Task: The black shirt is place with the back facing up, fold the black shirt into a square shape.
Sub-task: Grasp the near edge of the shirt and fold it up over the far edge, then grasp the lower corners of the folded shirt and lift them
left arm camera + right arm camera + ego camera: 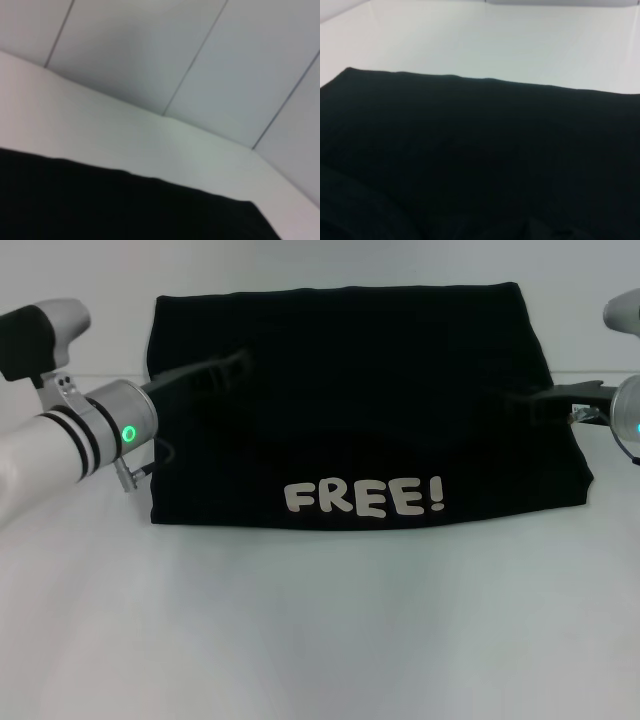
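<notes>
On the white table (320, 640), in the head view, the black shirt (350, 410) is lying folded into a broad, roughly rectangular block across the middle, with its far edge running straight near the back of the tabletop and its near edge carrying the pale lettering "FREE!" (364, 498). Coming in from the left side, the left arm (70, 440), silver with black bands and a glowing green ring, is reaching over the shirt's left portion, and the left gripper (225, 368) is sitting dark against the dark cloth above the shirt's left half; whether that claw is open, closed or pinching the fabric cannot be told. The left wrist view is showing only a band of black cloth (125, 210), the white tabletop beyond it and a panelled grey wall (200, 55) behind. Toward the right, the right gripper (555, 400) is lying at the shirt's right edge, its black body pointing inward at the fabric, and its claw's state likewise cannot be told. The right wrist view is filled mostly by the shirt's flat surface (480, 155), with bare white table past its straight far edge.
</notes>
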`<state>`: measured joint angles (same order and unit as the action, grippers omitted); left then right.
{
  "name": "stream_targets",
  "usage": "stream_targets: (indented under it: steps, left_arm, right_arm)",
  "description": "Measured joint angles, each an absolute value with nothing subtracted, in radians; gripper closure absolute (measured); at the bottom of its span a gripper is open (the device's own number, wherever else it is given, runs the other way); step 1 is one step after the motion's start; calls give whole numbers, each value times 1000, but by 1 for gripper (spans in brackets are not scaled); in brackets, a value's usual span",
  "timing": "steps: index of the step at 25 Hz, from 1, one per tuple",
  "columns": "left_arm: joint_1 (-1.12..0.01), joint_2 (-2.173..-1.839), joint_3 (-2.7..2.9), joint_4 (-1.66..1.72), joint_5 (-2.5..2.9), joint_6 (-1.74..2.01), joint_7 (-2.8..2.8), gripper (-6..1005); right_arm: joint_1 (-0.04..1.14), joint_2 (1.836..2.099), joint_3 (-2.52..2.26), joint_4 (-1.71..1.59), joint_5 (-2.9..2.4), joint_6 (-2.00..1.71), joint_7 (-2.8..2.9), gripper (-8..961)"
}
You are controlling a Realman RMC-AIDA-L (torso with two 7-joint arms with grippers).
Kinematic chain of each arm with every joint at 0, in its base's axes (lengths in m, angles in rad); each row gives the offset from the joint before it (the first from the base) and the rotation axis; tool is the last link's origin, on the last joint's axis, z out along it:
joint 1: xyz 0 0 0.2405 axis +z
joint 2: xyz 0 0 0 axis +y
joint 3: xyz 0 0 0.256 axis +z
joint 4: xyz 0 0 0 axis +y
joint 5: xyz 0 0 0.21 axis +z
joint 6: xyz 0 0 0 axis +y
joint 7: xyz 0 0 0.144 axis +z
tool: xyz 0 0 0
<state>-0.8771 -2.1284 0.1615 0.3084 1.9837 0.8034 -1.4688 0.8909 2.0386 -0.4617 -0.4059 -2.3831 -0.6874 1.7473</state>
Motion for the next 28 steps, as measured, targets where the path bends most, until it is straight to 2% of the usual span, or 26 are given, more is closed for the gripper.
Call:
stream_targets:
  steps: [3,5,13,19,22,28]
  left_arm:
    - [-863,-2126,181,340,1989,860,-1490,639]
    - [-851,-2127,201,363,1987,882,-1497,561]
    - [-798,-2127,204,470,1979,1015,-1530,286]
    - [-737,-2129,210,545,1960,1125,-1556,286]
    - [-683,-2127,212,592,1966,1241,-1563,289]
    - [-561,-2123,214,716,1980,1400,-1565,292]
  right_arm:
    - [867,2059,-482,-482,-2386,-712,1782,599]
    - [853,2063,-501,-514,-2387,-716,1809,550]
    - [810,2054,-535,-588,-2388,-755,1879,353]
    - [768,2057,-538,-722,-2383,-898,1953,299]
    - [734,2037,-533,-776,-2355,-1036,1986,298]
    - [651,1980,-529,-754,-2204,-1207,1986,264]
